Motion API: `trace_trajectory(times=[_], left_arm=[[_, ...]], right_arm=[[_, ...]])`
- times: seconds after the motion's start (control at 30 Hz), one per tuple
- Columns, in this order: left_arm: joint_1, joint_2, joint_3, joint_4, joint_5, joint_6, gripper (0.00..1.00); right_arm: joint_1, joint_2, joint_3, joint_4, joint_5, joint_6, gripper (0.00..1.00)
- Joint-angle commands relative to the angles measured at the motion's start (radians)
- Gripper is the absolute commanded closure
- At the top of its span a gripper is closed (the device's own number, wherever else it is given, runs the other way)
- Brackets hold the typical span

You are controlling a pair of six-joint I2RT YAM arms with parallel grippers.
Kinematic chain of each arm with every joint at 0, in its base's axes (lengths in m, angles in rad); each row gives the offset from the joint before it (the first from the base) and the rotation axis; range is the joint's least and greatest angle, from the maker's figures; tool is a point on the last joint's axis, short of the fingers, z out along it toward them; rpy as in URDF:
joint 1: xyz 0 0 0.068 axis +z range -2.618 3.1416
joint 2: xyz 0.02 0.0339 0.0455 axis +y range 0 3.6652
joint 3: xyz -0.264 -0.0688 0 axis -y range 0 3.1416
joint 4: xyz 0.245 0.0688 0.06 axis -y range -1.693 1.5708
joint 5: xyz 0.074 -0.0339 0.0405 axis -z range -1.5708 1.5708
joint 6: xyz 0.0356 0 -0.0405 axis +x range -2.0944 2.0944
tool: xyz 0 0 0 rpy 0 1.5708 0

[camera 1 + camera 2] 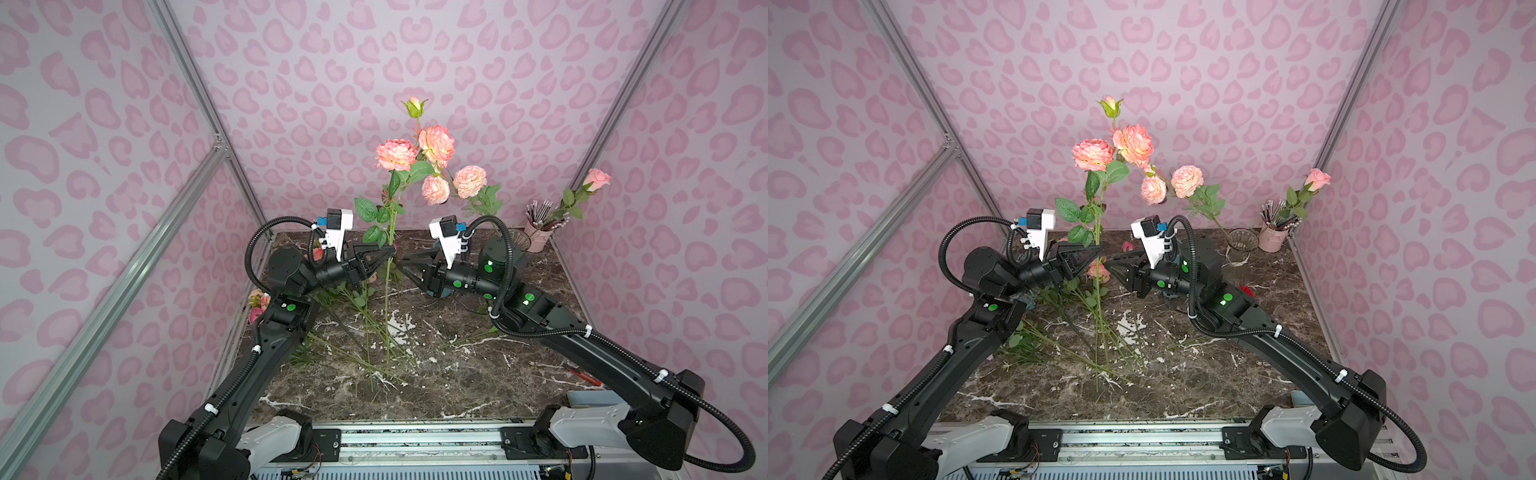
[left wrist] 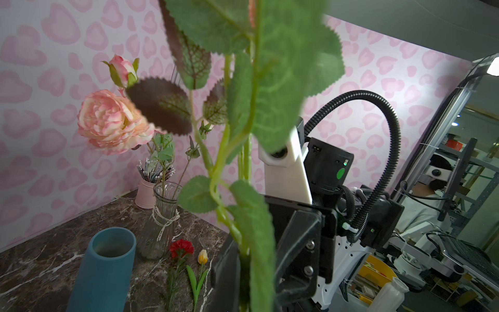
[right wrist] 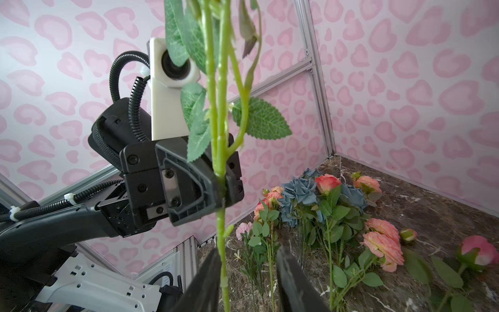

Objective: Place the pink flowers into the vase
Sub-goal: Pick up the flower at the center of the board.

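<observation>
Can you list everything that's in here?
held flower: one stem, pink, upright mid-table
lying flowers: several, pink, table's left
blue flowers: one bunch, among those
glass vase: one, clear, back right, pink flowers inside
blue vase: one, teal, near glass vase
pot: one, pink, back corner, holds sticks, rose
red flower: one, by glass vase
tulip: one, yellow, beside it
table: one, dark marble
left gripper: one, black, shut on held flower
right gripper: one, black, open beside its stem
</observation>
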Motion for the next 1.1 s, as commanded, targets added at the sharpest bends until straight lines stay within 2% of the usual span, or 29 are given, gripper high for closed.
trace_trajectory(times=[0.0,0.2,0.4,0.5,0.67,0.8,0.83,0.87,0.93,0.97,1.07], left_arm=[[0.001,-0.002,-0.004,0.053,0.014,-0.003,0.96],[0.001,-0.005,-0.007,0.052,0.019,0.0,0.96],[0.001,-0.007,-0.008,0.053,0.024,0.0,0.96],[-0.001,-0.007,-0.009,0.054,0.026,-0.002,0.96],[-0.001,-0.004,-0.007,0.049,0.028,0.0,0.96],[-0.001,0.001,0.005,-0.006,0.019,0.035,0.96],[-0.001,0.006,0.006,-0.022,0.015,0.044,0.91],[-0.001,0.01,0.006,-0.046,0.008,0.053,0.81],[-0.001,0.015,0.01,-0.084,-0.005,0.065,0.53],[-0.001,0.017,0.014,-0.104,-0.013,0.073,0.45],[-0.001,0.019,0.039,-0.195,-0.051,0.126,0.32]], right_arm=[[0.006,0.018,0.022,0.083,-0.029,0.007,0.62],[0.013,0.054,0.049,0.085,-0.041,0.008,0.64],[0.017,0.077,0.058,0.093,-0.044,0.01,0.71],[0.017,0.085,0.06,0.098,-0.052,0.013,0.78],[0.018,0.084,0.053,0.105,-0.047,0.018,0.99],[0.017,0.075,0.044,0.099,-0.019,0.017,1.0],[0.017,0.074,0.045,0.095,-0.013,0.013,1.0],[0.017,0.074,0.045,0.089,-0.005,0.008,1.0],[0.017,0.071,0.047,0.07,0.022,-0.003,1.0],[0.017,0.069,0.049,0.057,0.036,-0.013,1.0],[0.017,0.06,0.05,0.013,0.099,-0.044,1.0]])
